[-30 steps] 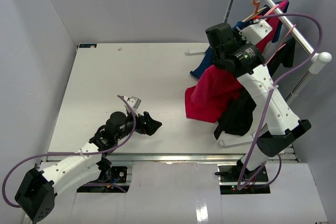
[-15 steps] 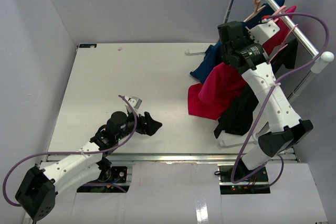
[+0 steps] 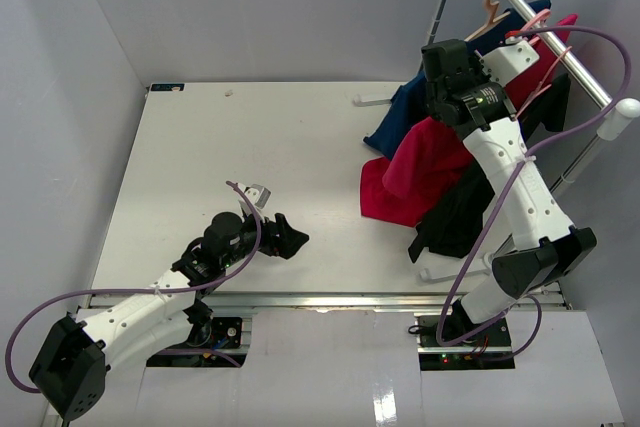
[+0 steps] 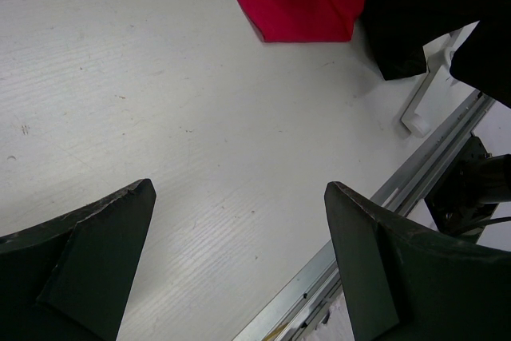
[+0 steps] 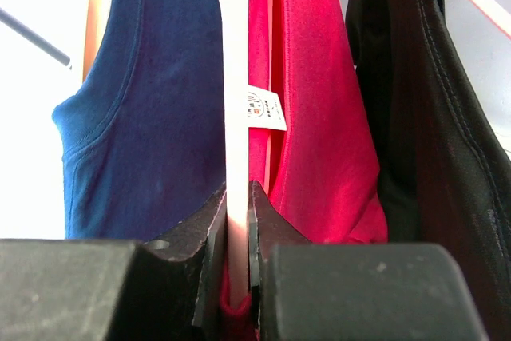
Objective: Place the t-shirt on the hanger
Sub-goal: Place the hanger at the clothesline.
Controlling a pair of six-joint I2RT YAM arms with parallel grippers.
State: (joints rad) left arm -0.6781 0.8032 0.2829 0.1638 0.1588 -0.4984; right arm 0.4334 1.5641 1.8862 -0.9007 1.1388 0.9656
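T-shirt [image 3: 415, 172] hangs at the rail [image 3: 592, 84], squeezed between navy shirt [image 3: 398, 125] and black garment [image 3: 455, 217]. Right gripper [image 5: 237, 197] clamps the pink hanger [image 5: 236, 101], seen only in its wrist view with the white label [image 5: 264, 109]; left gripper [image 4: 239, 197] spread wide, empty, far from rail.

t-shirt [image 3: 420, 169]: between shirt [image 3: 395, 127] and garment [image 3: 455, 217], trailing onto table [image 3: 250, 147] | hanger [image 5: 236, 117]: in right claw [image 5: 237, 197]

We see even, bright light from above (soft shadows only); the right wrist view burns white at left, its near fingers [image 5: 185, 255] blurred.
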